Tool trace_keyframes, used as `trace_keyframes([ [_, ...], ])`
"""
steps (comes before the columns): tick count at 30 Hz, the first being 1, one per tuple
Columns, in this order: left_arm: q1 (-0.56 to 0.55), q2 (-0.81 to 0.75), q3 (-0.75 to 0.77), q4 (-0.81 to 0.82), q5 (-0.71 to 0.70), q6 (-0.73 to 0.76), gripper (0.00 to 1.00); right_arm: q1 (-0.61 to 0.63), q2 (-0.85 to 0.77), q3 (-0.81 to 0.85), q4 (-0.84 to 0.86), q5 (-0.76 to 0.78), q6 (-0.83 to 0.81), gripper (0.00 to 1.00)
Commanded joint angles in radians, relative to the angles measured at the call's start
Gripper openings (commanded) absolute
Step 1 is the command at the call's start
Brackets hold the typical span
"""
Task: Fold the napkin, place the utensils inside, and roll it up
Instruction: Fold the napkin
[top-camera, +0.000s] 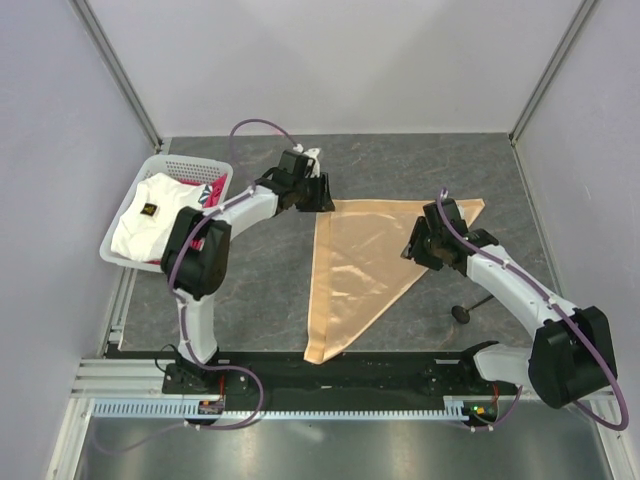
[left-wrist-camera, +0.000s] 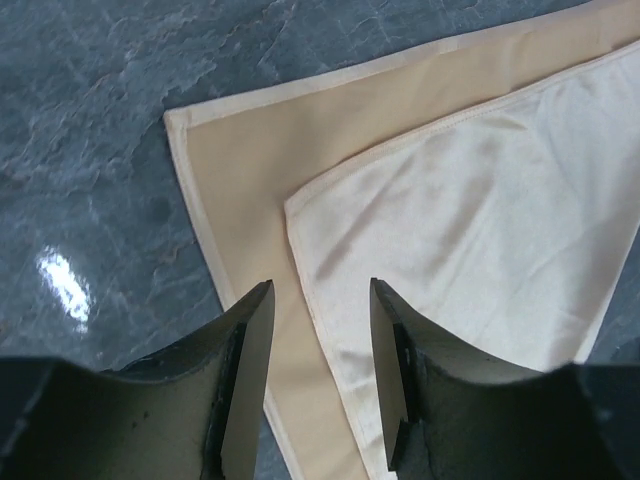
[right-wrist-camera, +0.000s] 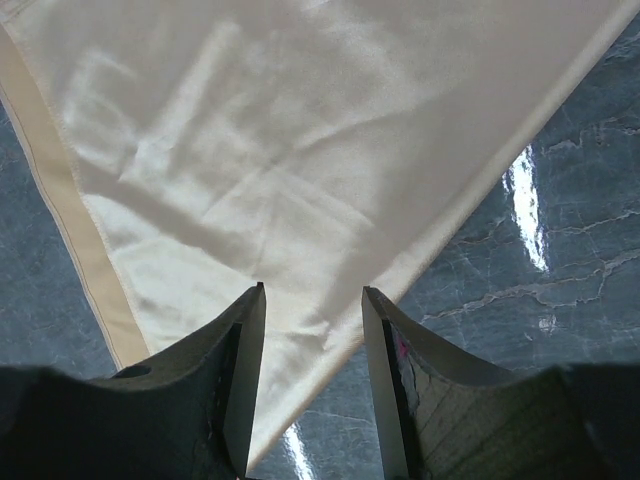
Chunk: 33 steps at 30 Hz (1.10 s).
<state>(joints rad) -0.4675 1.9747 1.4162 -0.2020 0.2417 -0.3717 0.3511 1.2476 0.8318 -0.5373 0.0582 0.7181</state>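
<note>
The peach-tan napkin lies folded into a triangle on the dark table, with one point toward the near edge. My left gripper is open and empty over the napkin's far-left corner. In the left wrist view the upper layer sits offset from the lower layer. My right gripper is open and empty over the napkin's slanted right edge. In the right wrist view it sits above the cloth. A small black spoon lies on the table, right of the napkin.
A white basket stands at the far left and holds a white cloth and a pink-red cloth. Grey walls close in the table on three sides. The black arm mounting rail runs along the near edge.
</note>
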Motion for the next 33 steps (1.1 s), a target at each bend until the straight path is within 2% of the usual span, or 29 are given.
trace_keyframes([
  [1, -0.023, 0.117, 0.174, -0.059, 0.005, 0.128, 0.49, -0.004, 0.032, 0.033, 0.023, -0.021, -0.026, 0.51],
  [12, -0.046, 0.225, 0.233, -0.077, -0.019, 0.142, 0.43, -0.014, 0.065, -0.011, 0.082, -0.093, -0.008, 0.5],
  [23, -0.056, 0.239, 0.234, -0.082, -0.077, 0.12, 0.39, -0.017, 0.046, -0.029, 0.083, -0.107, -0.008, 0.5],
  [33, -0.06, 0.251, 0.245, -0.082, -0.096, 0.114, 0.4, -0.017, 0.024, -0.06, 0.094, -0.124, -0.002, 0.5],
])
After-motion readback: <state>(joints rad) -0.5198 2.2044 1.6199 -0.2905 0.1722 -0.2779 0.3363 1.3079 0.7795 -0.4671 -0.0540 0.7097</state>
